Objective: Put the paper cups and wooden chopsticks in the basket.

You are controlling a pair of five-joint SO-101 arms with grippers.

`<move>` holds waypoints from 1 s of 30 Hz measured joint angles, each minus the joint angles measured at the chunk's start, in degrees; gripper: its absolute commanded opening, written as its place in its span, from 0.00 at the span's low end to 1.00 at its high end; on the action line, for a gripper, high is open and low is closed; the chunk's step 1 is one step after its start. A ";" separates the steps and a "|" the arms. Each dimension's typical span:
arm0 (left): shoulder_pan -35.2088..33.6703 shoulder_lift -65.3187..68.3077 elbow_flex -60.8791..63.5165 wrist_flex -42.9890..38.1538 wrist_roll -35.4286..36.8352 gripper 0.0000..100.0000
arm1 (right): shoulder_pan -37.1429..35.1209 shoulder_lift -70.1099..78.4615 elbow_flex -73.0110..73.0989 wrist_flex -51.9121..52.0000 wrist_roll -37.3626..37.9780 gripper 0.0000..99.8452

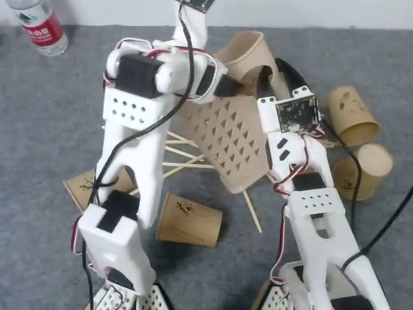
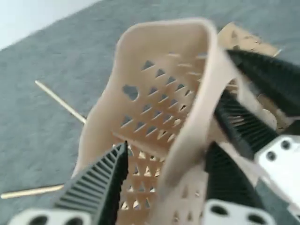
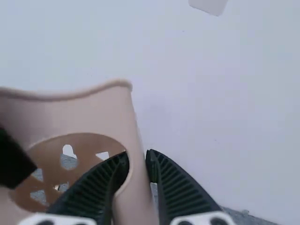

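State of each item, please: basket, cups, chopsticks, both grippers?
basket: tilted steeply, rim gripped
paper cups: lying on carpet, outside basket
chopsticks: scattered on carpet, outside basket
right gripper: shut on basket
left gripper: open, astride basket rim

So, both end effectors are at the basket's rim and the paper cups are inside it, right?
No. The left end effector and right end effector are at the basket rim, but the paper cups lie outside it on the carpet, per the high view.
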State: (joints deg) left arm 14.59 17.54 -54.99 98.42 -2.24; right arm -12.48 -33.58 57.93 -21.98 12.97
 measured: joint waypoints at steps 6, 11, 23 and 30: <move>3.52 -0.26 -2.20 0.35 -2.29 0.01 | 0.00 0.18 0.00 0.00 0.00 0.01; 3.87 -0.18 -1.93 0.70 -2.73 0.01 | 0.00 0.18 0.00 -2.11 0.00 0.01; 2.99 -0.88 5.54 0.26 -4.31 0.01 | -0.18 1.67 0.88 -2.20 0.00 0.01; -1.32 -0.62 5.10 0.09 -5.19 0.01 | -5.19 7.38 0.26 -2.37 0.00 0.01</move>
State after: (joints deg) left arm 13.27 16.92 -49.89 98.51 -7.43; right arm -17.67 -26.20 58.20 -24.35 12.97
